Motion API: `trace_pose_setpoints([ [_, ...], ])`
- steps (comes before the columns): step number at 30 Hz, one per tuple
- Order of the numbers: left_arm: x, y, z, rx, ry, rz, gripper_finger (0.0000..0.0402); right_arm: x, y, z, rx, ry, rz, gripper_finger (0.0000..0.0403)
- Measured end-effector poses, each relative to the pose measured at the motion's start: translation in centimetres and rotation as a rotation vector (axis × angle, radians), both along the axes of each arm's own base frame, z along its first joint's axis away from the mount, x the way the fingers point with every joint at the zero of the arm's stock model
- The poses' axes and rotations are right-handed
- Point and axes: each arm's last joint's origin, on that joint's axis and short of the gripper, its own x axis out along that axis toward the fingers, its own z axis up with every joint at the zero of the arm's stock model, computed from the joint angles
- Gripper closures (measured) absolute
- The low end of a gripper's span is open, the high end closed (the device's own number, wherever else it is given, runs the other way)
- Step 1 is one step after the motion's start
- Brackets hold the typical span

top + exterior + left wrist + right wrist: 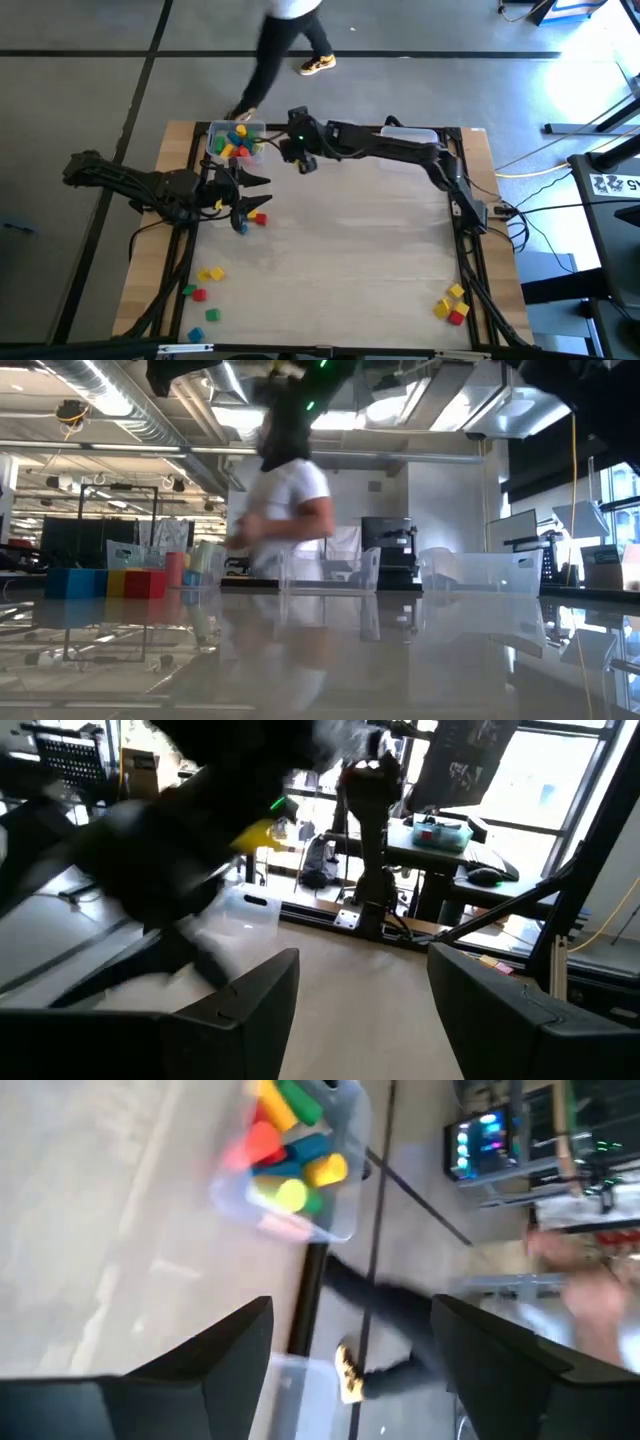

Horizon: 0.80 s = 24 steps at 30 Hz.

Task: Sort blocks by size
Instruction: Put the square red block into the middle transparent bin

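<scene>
- 2 arms work over the wooden table (340, 250): the left gripper (243, 200) sits near the table's left edge with its fingers spread wide and empty, and the right gripper (300, 160) reaches across toward the far-left corner, its fingers (215, 1355) also wide apart and holding nothing.
- 1 clear bin (215, 135) at the far-left corner holds a heap of blocks (236, 143), red, yellow, green and blue; the count is unclear.
- 1 red block (260, 218) lies just beside the left gripper.
- 6 blocks (204, 292) are scattered at the near-left: yellow, green, red, blue.
- 4 blocks (452, 305), yellow and red, cluster near the near-right corner.
- 1 person (285, 45) walks past beyond the table.
</scene>
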Motion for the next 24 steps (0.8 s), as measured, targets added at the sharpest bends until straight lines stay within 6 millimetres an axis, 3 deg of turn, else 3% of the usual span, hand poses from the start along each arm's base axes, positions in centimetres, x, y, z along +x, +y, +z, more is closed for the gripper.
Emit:
trace_pose_setpoints([
  [8,0.2,-0.4,-1.5,-0.084,0.112,-0.011,0.0183,-6.6,5.1,7.2,0.041,0.066,0.022,0.0125],
  [14,0.9,-1.2,-3.7,-0.133,0.284,-0.006,0.0183,-11.7,10.7,9.9,-0.048,0.099,-0.039,0.0125],
  [19,1.6,-1.5,-5.5,-0.126,0.42,0.016,0.0183,-15.8,15.6,9.9,-0.059,0.063,-0.024,0.0125],
  [24,2.2,-1.7,-7.3,-0.078,0.556,0.032,0.0183,-18.7,19.5,6.4,-0.039,0.024,-0.006,0.0125],
])
